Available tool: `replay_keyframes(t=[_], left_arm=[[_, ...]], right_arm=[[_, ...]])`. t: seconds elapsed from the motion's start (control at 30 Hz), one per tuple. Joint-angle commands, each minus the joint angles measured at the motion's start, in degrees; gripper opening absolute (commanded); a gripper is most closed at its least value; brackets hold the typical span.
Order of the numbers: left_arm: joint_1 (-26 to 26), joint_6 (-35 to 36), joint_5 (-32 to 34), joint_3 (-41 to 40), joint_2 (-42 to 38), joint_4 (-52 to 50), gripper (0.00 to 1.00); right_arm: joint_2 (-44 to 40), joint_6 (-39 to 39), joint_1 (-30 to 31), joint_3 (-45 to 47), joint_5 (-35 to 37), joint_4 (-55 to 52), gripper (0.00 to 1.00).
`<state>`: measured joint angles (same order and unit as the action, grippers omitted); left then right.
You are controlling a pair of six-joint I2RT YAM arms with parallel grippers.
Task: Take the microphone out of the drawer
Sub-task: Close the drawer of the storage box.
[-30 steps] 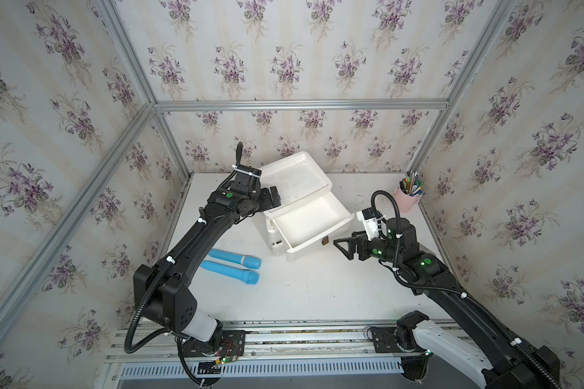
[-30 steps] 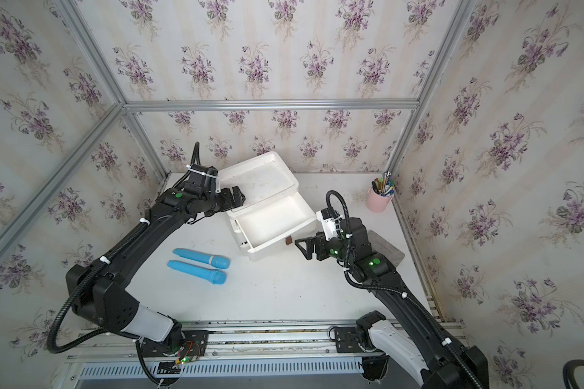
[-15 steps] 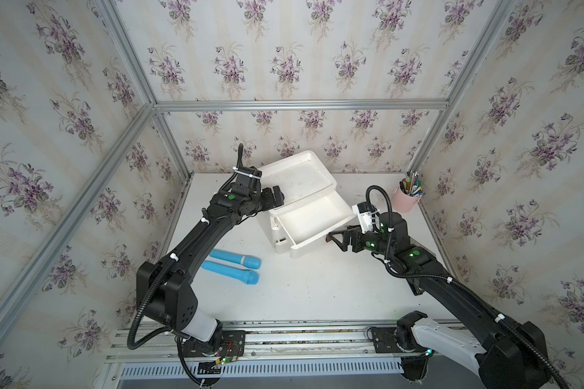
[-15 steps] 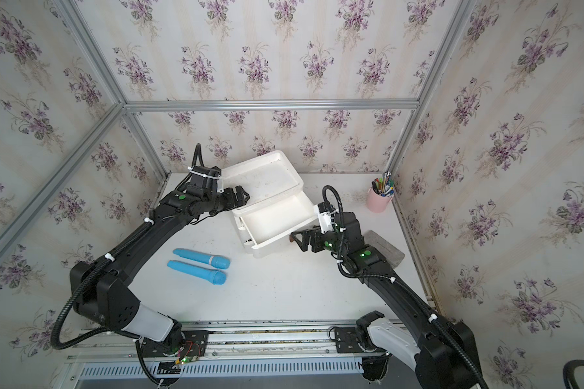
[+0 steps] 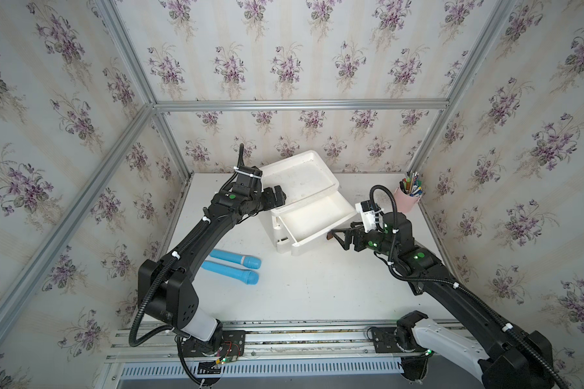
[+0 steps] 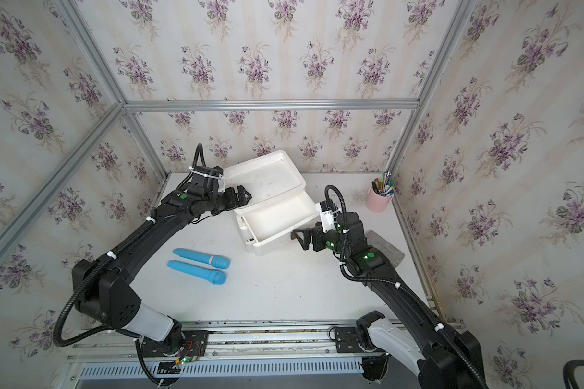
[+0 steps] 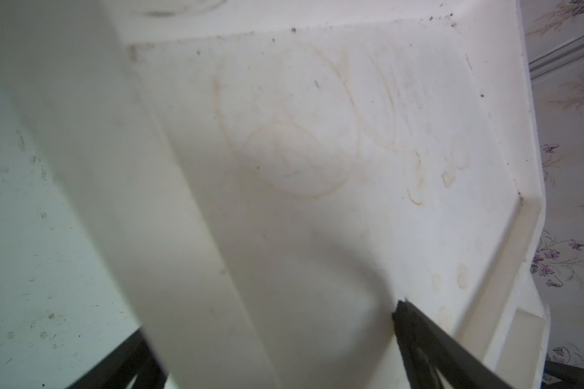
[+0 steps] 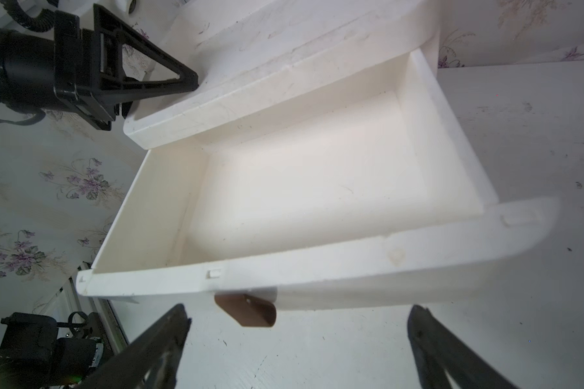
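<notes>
The white drawer stands pulled out of its white unit, and nothing shows inside it. Two blue microphones lie side by side on the table, left of the unit. My right gripper is open just in front of the drawer's brown handle, not touching it. My left gripper is open at the unit's top tray, with the tray's rim between its fingers.
A pink cup of pens stands at the back right corner. A grey pad lies behind my right arm. Aluminium frame posts and papered walls close in the table on three sides.
My right gripper has shifted slightly to the left and back, closer to the drawer's front. The left arm has barely moved. Both grippers have stayed open.
</notes>
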<state>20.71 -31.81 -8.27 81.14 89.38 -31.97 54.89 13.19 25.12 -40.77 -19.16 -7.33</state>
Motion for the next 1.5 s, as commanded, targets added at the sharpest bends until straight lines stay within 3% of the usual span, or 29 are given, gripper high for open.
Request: replay_keyframes(t=[0.0, 0.13, 0.87, 1.47], left_arm=[[0.3, 2.1, -3.0, -0.9, 0.7, -9.4, 0.99], [0.3, 2.1, -4.3, -0.2, 1.6, -9.4, 0.99], [0.4, 4.4, -7.1, -2.2, 0.0, -11.8, 0.99], [0.4, 3.9, -8.9, -2.8, -0.1, -11.8, 0.99]], right_arm=[[-2.9, -3.4, 0.0, 0.3, 2.7, -4.7, 1.00], [-2.0, -3.1, 0.0, 0.0, 1.5, -5.5, 1.00], [15.6, 1.9, 1.1, -4.0, -2.2, 16.7, 1.00], [29.4, 11.0, 7.8, -7.9, 7.9, 32.8, 0.99]])
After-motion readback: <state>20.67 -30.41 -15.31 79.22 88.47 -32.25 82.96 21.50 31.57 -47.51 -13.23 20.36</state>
